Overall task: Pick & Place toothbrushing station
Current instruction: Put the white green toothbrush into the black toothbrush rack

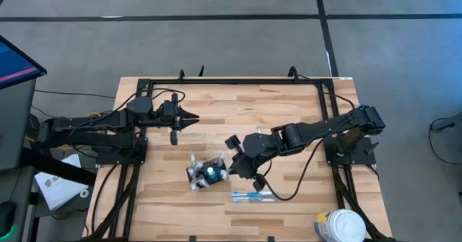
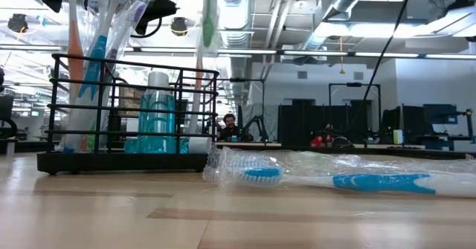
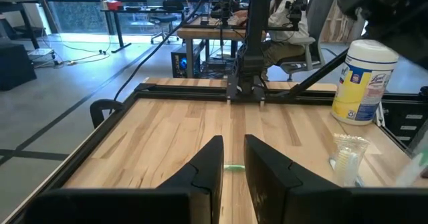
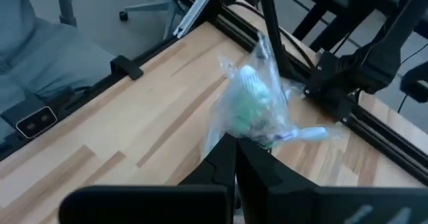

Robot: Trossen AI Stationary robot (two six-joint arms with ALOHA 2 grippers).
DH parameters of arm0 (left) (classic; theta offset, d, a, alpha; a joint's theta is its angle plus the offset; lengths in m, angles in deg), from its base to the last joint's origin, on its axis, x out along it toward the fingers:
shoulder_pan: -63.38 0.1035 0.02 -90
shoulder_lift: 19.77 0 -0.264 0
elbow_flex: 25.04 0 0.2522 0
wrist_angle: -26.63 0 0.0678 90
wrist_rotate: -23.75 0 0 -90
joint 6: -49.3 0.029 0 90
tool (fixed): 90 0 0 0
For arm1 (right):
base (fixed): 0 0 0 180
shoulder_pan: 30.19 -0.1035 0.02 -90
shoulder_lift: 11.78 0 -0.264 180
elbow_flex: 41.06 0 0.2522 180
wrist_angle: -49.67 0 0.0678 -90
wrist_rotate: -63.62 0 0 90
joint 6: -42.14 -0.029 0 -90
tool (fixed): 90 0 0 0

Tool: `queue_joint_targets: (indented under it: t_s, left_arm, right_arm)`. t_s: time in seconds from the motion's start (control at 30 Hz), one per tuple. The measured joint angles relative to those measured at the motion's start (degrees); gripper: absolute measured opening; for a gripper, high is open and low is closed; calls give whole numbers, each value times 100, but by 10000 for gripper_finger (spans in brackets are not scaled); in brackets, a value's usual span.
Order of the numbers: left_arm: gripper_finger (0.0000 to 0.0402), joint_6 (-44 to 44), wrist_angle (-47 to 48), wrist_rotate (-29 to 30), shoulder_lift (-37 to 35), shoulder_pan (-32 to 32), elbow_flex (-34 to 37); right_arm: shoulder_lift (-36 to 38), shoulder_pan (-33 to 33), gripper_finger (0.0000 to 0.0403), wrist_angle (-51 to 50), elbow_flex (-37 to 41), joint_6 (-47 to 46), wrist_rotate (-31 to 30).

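black wire station (image 2: 126,111), blue toothbrush (image 2: 372,180)

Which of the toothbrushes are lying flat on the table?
The two blue-handled ones in clear wrap, flat beside the black holder, and a green one; the others stand upright.

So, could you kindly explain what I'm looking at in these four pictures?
This is a robot with two dark arms at a wooden table. One picture looks straight down from above, one sits level with the table top, and the other two come from cameras on the wrists. On the table stands the toothbrushing station, a black wire rack holding brushes and a blue bottle. Two packaged toothbrushes lie beside it, and a white tub stands near the table's corner. The right gripper is next to the rack, pinched shut on a plastic-wrapped toothbrush. The left gripper waits apart, slightly open and empty.
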Motion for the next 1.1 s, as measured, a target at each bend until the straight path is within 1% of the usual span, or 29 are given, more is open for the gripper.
queue_joint_targets:
  t_s: [0.27, 0.4, 0.63, 0.73, 0.9, 1.1]
  left_arm:
    - [53, -2, 2, 0, 0, -2, 0]
    - [53, 0, 0, -1, 0, -1, 0]
    - [53, 0, 1, 0, 0, 0, 0]
    - [53, 0, 3, 0, 0, -1, 0]
    - [53, -1, 3, 0, -1, 0, 0]
    - [53, 0, 3, 0, 0, 0, 0]
  right_arm:
    - [9, 119, 0, 10, -9, 33, 69]
    - [2, 170, 0, 4, -9, 25, 301]
    - [-186, 292, 0, 66, -28, 103, 493]
    - [-308, 317, 0, -72, 13, 161, 550]
    - [-251, 388, 0, 75, 19, 204, 641]
    - [-260, 429, 0, -29, 42, 176, 768]
